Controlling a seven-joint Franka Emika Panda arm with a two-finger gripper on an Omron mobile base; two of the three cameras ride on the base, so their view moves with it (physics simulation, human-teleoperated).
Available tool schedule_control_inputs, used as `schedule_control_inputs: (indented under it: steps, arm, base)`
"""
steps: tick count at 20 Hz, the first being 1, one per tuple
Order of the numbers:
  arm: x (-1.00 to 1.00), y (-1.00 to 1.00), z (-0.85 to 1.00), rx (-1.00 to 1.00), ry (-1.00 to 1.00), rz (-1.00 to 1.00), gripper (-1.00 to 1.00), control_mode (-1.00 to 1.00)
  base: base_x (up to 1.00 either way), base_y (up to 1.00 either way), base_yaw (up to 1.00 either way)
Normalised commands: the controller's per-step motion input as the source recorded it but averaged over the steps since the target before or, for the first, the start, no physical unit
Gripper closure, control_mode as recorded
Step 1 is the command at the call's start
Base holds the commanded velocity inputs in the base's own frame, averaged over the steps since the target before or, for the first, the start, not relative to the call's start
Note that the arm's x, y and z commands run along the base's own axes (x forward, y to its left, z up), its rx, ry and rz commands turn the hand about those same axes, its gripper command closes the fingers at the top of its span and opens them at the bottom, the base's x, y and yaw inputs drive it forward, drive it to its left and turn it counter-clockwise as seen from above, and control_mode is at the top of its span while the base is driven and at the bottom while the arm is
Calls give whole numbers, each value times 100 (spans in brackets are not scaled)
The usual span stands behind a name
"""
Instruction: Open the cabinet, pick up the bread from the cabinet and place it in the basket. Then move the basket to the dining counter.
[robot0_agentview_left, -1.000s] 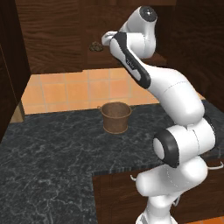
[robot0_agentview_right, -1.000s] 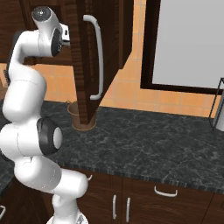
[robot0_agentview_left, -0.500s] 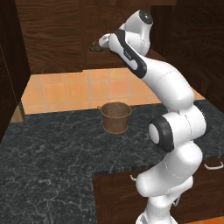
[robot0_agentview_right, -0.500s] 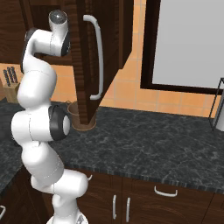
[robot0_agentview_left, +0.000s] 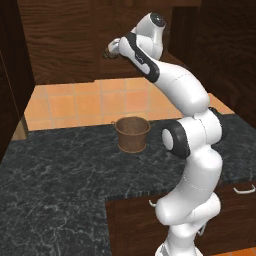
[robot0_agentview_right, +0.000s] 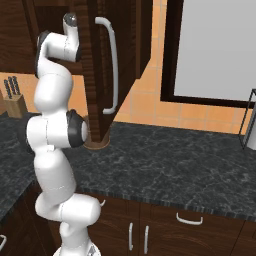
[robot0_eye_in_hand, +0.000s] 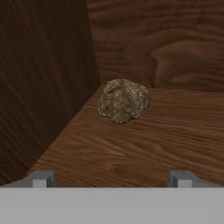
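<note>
So the bread (robot0_eye_in_hand: 123, 100) sits on the cabinet (robot0_eye_in_hand: 48, 78) shelf, near the side wall, with the hand (robot0_eye_in_hand: 109, 178) spread wide and empty just short of it. It looks light, crusty and lumpy, so pinching across its middle seems safest.

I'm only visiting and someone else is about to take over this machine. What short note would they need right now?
Tool: open, empty, reaching into the cabinet, aimed at the bread but not touching it.
Bread: on the wooden shelf, near the cabinet's side wall.
Basket: upright on the black counter below the cabinet, nothing visible inside.
Done: cabinet door open.
Left: grasp the bread, put it in the basket, carry the basket to the dining counter.
</note>
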Motion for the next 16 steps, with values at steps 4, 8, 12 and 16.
schedule_control_inputs:
  steps: [4, 8, 12, 16]
  arm:
    - [51, 14, -4, 0, 8, 0, -100, -100]
    - [58, 15, -10, 0, 6, 0, -100, -100]
    - [42, 11, -1, 0, 1, 0, -100, -100]
    - [31, 4, -1, 0, 0, -1, -100, -100]
  base:
    - [0, 0, 0]
    - [0, 0, 0]
    - [0, 0, 0]
    - [0, 0, 0]
